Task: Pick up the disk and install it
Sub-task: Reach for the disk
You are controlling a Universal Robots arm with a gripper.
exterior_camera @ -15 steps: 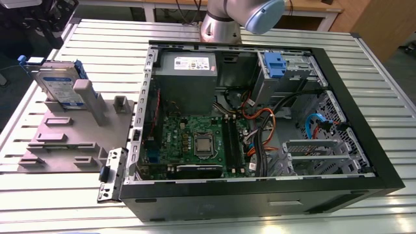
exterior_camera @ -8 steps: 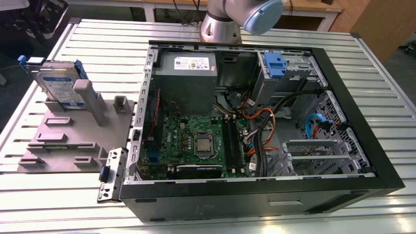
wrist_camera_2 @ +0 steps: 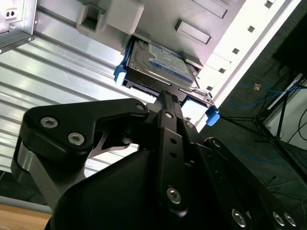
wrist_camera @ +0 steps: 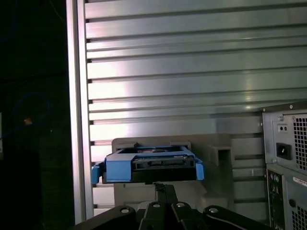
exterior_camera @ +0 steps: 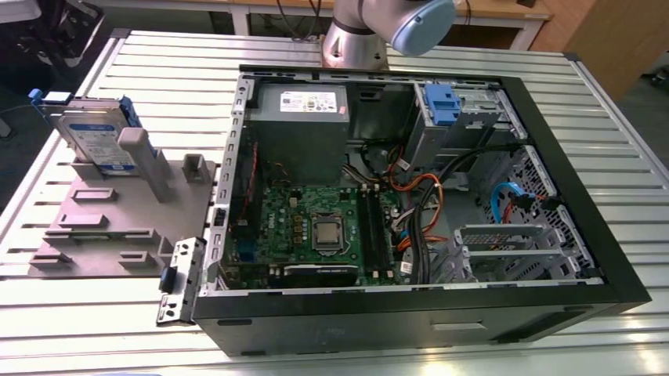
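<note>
One silver rectangular hard drive in blue plastic carrier [exterior_camera: 92, 135], upright on one grey plastic stand [exterior_camera: 99, 210] beside slatted metal table [exterior_camera: 94, 321] edge; black gripper [wrist_camera_2: 165, 95] clenched, empty, facing it.

Slatted aluminium table [exterior_camera: 105, 329], wooden furniture [exterior_camera: 612, 35]

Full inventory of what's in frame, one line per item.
disk: 1, silver in a blue carrier, standing in the holder
holder: 1, grey, on the table at the exterior view's left of the case
computer case: 1, black, open, mid-table
power supply box: 1, grey with a white sticker, inside the case
motherboard: 1, green, on the case floor
latch piece: 1, blue, in the drive bay
table: 1, silver, slatted
arm: 1, silver and light blue, behind the case
gripper: 1, black, shut, apart from the disk, facing it in both wrist views
</note>
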